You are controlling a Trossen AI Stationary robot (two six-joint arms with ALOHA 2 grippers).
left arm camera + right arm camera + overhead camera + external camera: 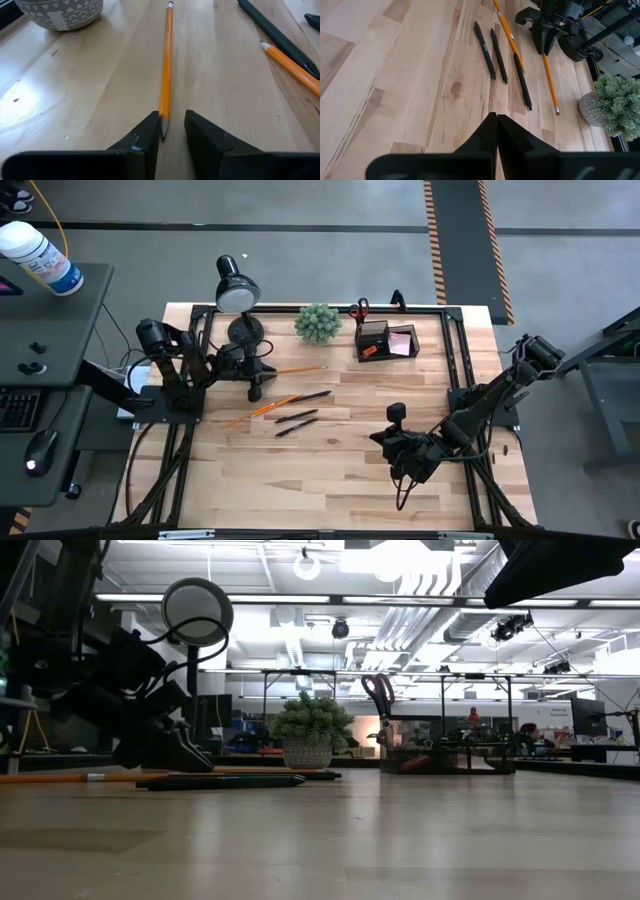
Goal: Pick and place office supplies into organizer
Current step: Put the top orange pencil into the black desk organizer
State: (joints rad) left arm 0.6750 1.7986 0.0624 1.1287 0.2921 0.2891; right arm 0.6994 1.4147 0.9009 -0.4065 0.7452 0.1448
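The left gripper sits low on the table, its fingers partly apart on either side of the sharpened tip of an orange pencil, not visibly clamping it; the pencil runs straight ahead of it past the plant's patterned pot. Just off to one side lie a second pencil and a black pen. The organizer (scissors upright in it) stands well beyond. The right gripper waits closed, holding nothing.
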